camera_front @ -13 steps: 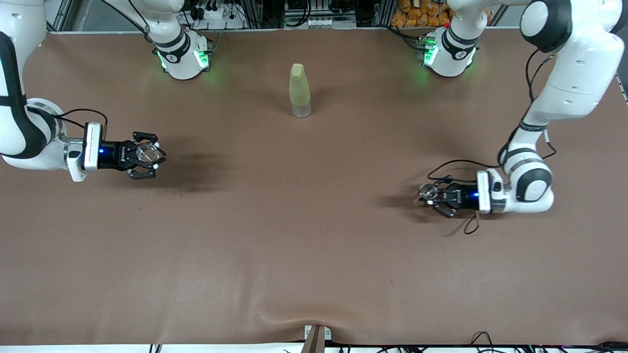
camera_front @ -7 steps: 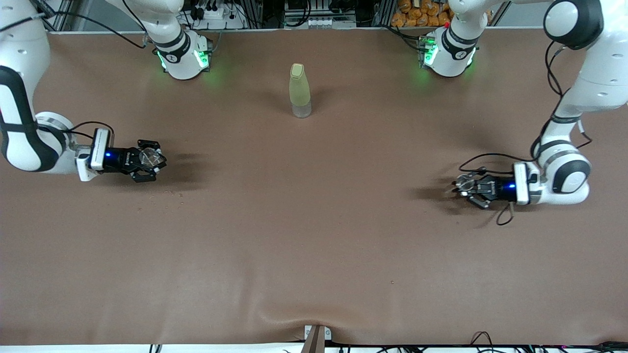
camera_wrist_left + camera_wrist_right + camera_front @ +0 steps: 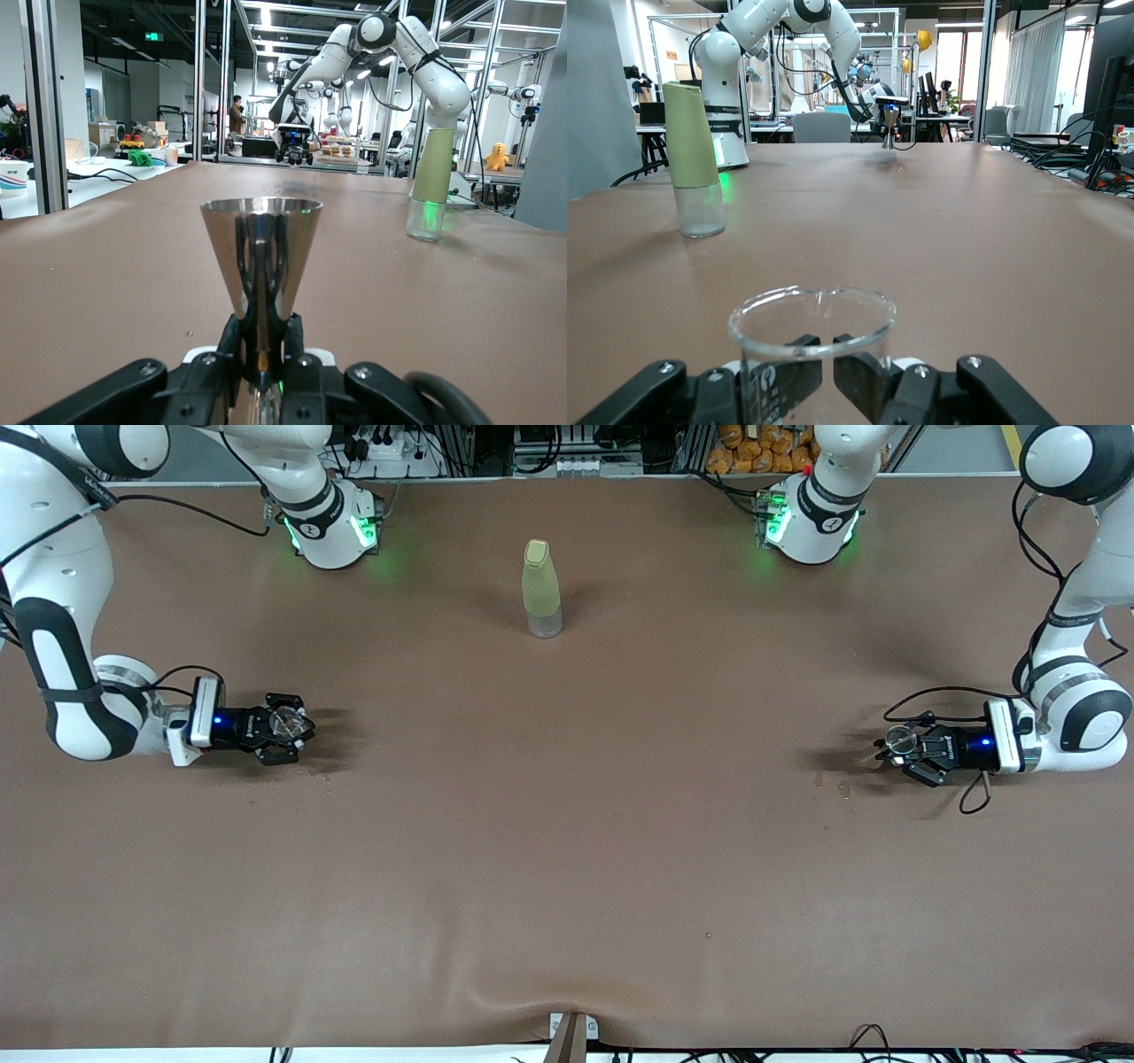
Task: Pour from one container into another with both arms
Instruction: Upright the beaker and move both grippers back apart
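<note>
Metal cup (image 3: 898,736) clenched in left hand (image 3: 902,746), glass beaker (image 3: 285,721) in right hand (image 3: 290,732), both low over table (image 3: 567,850).

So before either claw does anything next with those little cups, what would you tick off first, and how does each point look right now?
1. Left claw gripping the metal cone cup: ok, shut on it, cup upright.
2. Right claw gripping the clear glass beaker: ok, shut on it, upright.
3. Cups close enough to pour: not ok, each sits at its own arm's end of the table.
4. Green bottle safe: ok, upright, between the arm bases.
5. Liquid in either cup: cannot tell.
6. Table dry: not ok, small wet-looking spots near the left claw.
</note>
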Tool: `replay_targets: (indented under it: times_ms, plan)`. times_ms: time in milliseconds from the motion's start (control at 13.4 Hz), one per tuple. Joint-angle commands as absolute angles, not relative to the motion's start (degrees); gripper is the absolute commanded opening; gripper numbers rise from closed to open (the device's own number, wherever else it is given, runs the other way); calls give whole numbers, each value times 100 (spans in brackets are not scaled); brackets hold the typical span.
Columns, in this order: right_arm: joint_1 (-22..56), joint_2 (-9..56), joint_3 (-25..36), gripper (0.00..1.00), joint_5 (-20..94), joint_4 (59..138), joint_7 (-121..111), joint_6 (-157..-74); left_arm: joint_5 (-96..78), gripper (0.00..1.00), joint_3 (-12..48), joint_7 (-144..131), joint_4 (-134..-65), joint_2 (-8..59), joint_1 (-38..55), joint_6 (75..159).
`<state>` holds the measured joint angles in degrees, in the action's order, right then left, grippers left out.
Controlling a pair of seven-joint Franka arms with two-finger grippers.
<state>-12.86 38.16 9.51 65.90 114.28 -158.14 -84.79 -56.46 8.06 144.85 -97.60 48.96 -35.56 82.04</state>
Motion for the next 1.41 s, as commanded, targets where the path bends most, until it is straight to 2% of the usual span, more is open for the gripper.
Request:
replay_targets:
  times_ms: [0, 447, 819, 893, 968, 1117, 1340]
  plan:
    - [-1450, 4165, 853, 0, 6504, 11136, -16681, -8507, -5669, 0, 870, 14529, -9642, 5010, -3533, 8086]
    - [-1354, 4728, 826, 0, 6600, 10890, -16910, -8877, -6117, 0, 923, 14642, -9571, 5422, -3173, 8165]
    - [-1301, 4772, 826, 0, 6697, 10890, -16910, -8886, -6126, 0, 905, 14722, -9562, 5555, -3111, 8358]
    - [-1283, 4772, 826, 3, 6697, 10890, -16849, -8877, -6143, 0, 905, 14713, -9562, 5572, -3085, 8437]
    - [-1283, 4772, 826, 29, 6697, 10890, -16796, -8877, -6144, 0, 905, 14713, -9562, 5581, -3076, 8464]
    - [-1275, 4764, 826, 60, 6689, 10890, -16420, -8859, -6144, 0, 905, 14713, -9562, 5572, -3059, 8525]
    - [-1274, 4755, 835, 69, 6662, 10890, -16190, -8859, -6144, 0, 905, 14713, -9562, 5572, -3032, 8525]
